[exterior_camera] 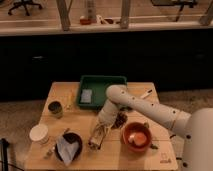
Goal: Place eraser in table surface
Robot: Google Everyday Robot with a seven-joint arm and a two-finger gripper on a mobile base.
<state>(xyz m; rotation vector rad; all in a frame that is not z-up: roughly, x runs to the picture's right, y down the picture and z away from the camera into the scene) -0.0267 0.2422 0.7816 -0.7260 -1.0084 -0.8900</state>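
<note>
The light wooden table surface fills the middle of the camera view. My white arm comes in from the lower right and bends down over the table's centre. My gripper is low over the table, left of the orange bowl. A long narrow dark-and-tan shape at its tip looks like the eraser, lying at or just above the tabletop. I cannot tell whether the gripper holds it.
A green tray with a small pale blue rectangle stands at the back. A dark cup, a white cup and a dark bowl with a pale cloth stand left. A marker lies back right. A dark clump lies by the arm.
</note>
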